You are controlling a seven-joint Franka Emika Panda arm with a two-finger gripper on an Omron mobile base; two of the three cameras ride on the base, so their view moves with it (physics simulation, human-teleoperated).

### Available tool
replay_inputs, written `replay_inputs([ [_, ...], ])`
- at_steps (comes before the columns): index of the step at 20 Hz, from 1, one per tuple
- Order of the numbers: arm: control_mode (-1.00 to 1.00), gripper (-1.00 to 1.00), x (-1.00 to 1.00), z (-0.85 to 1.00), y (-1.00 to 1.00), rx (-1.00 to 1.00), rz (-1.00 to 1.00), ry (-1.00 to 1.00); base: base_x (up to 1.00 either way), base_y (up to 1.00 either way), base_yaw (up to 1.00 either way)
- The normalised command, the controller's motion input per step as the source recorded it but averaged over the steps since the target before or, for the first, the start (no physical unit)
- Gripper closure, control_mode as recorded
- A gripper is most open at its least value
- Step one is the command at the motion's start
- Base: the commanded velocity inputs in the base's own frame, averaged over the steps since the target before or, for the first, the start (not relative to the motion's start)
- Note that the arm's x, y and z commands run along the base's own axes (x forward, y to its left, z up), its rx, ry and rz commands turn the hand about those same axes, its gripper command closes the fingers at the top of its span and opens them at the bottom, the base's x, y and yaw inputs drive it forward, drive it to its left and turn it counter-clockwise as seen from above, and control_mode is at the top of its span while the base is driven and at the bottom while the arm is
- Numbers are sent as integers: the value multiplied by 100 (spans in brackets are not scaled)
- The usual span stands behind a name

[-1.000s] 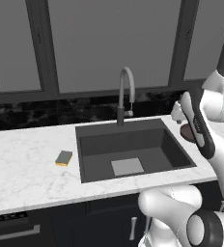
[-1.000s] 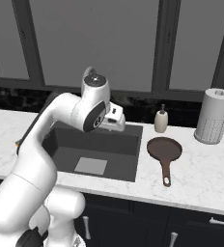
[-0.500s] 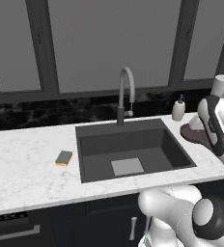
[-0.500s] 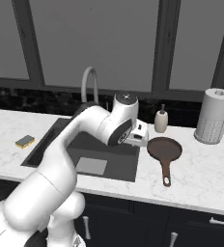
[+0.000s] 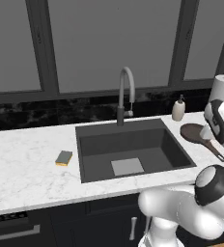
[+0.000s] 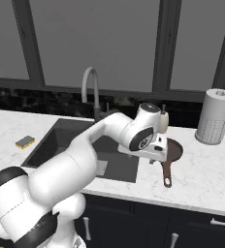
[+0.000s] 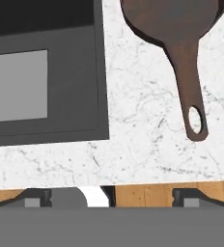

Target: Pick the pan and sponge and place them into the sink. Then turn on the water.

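While bare, sink [image 5: 133,144]; pan [image 7: 174,19] and sponge [image 5: 63,157] on counter [image 5: 22,164]

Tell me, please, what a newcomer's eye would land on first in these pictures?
Probably the dark sink sunk into the pale marble counter, with the arched faucet behind it. Next, the reddish-brown pan on the counter right of the basin, under the white arm, and the small sponge lying alone to the left.

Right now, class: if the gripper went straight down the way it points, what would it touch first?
Probably the bare counter between the sink and the pan handle, though depth is hard to judge.
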Motion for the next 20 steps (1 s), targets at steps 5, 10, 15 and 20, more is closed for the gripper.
replay_inputs([
  [5, -100, -100, 0, -47, -52, 0, 0, 8, 0, 0, 0],
  [10, -100, -100, 0, -46, -51, 0, 0, 7, 0, 0, 0],
  [15, -100, -100, 0, -37, -46, 0, 0, 6, 0, 0, 0],
  [20, -100, -100, 4, -23, -37, 0, 0, 1, 0, 0, 0],
])
